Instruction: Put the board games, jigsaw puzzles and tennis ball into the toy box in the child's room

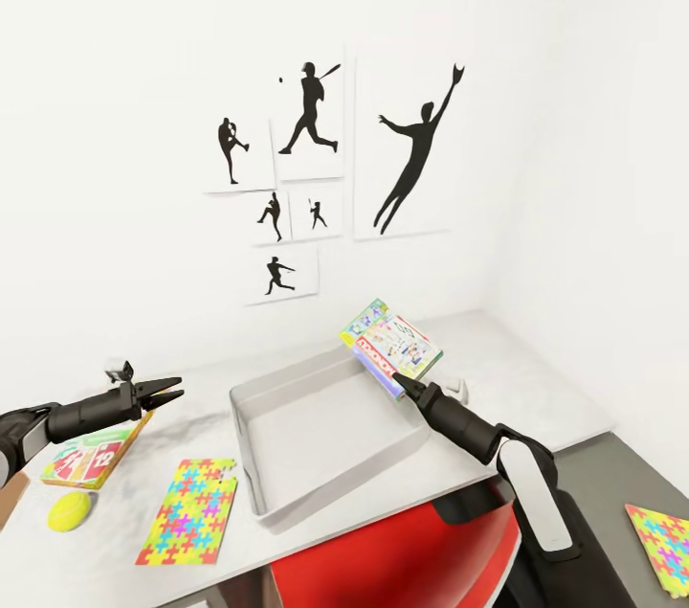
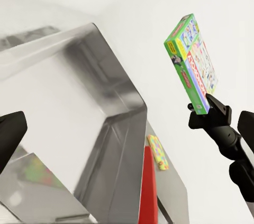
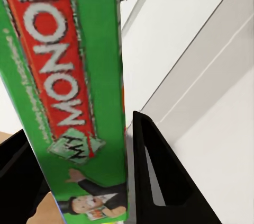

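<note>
Gripping board game (image 1: 391, 346) edge – right pincer (image 1: 398, 382), above toy box (image 1: 316, 424)

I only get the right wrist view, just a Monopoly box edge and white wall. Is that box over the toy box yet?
Observer: In the head view the right gripper holds the game box tilted in the air at the far right corner of the toy box. I cannot tell if it is past the rim.
Operator: Anything inside it?
Observer: No, its floor shows bare.
Operator: And the left arm?
Observer: The left gripper is open above the table, beside the SKIP-BO box.
</note>
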